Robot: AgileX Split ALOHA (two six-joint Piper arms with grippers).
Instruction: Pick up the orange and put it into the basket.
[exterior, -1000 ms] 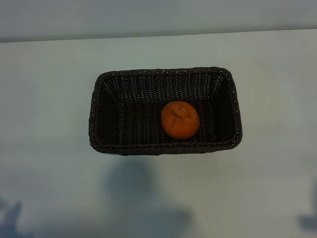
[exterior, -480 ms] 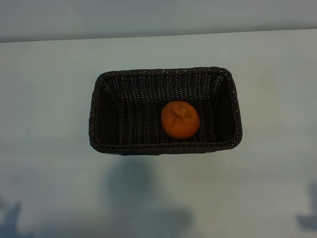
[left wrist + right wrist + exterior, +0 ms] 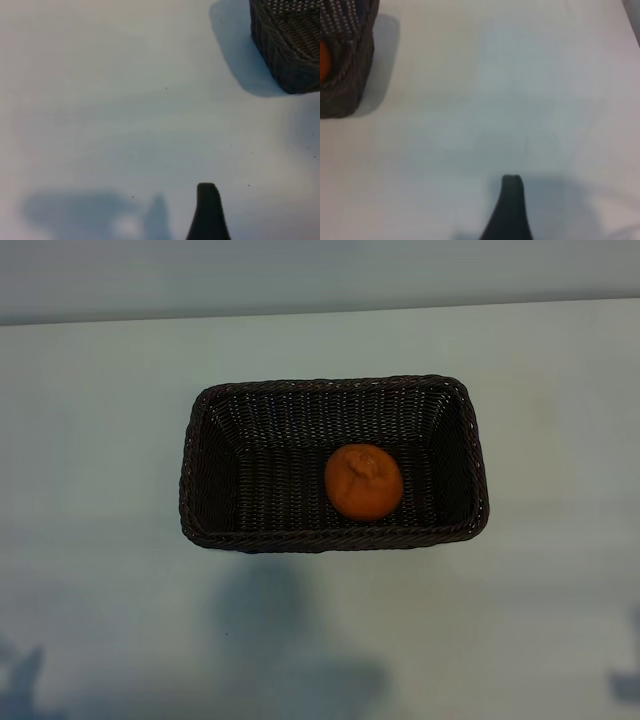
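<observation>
the orange (image 3: 363,481) sits inside the basket (image 3: 215,410), on its woven floor, right of middle and close to the near long wall in the exterior view. dimpled skin, a wrinkled dent on top. nothing touches it.

the basket stands flat on the pale desk (image 3: 90,440), long sides running across the exterior view, rim up.

left claw (image 3: 208,210): only one dark fingertip shows in its wrist view, hanging over bare desk well apart from the basket, one corner of which shows at the frame edge. its fingers stand wide apart and hold nothing.

right claw (image 3: 510,205): likewise one dark fingertip over bare desk, well apart from the basket's end wall; a sliver of the orange shows over the rim. wide apart too, and empty.

neither arm shows in the exterior view; only faint shadows lie on the desk at the near edge.
</observation>
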